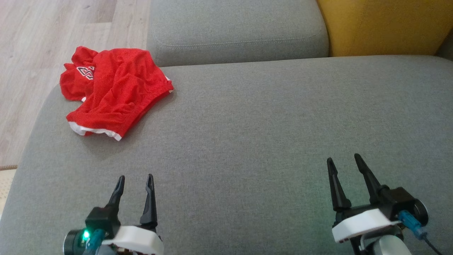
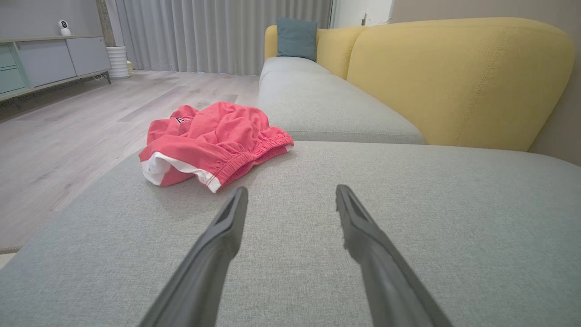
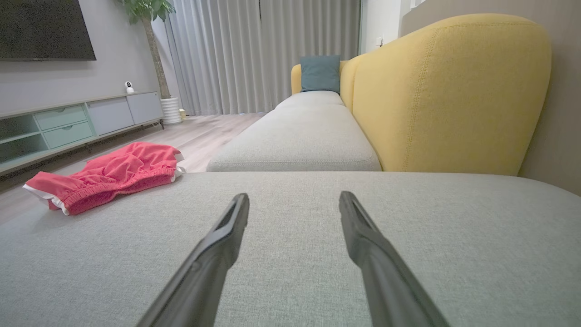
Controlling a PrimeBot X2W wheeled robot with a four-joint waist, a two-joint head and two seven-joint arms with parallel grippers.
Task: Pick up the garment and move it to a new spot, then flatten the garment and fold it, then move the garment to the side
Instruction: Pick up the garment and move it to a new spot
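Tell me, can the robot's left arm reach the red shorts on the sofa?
Probably yes. The left gripper is open and empty, and only bare grey cushion lies between it and the red shorts, which sit crumpled ahead near the cushion's left edge. Nothing blocks the way.

No readable writing anywhere.
The red garment [image 1: 113, 88] carries a black-and-white mark [image 1: 86, 72] on its crumpled upper part. It may be letters or a number, but the folds cut it off and it is too small to make out.
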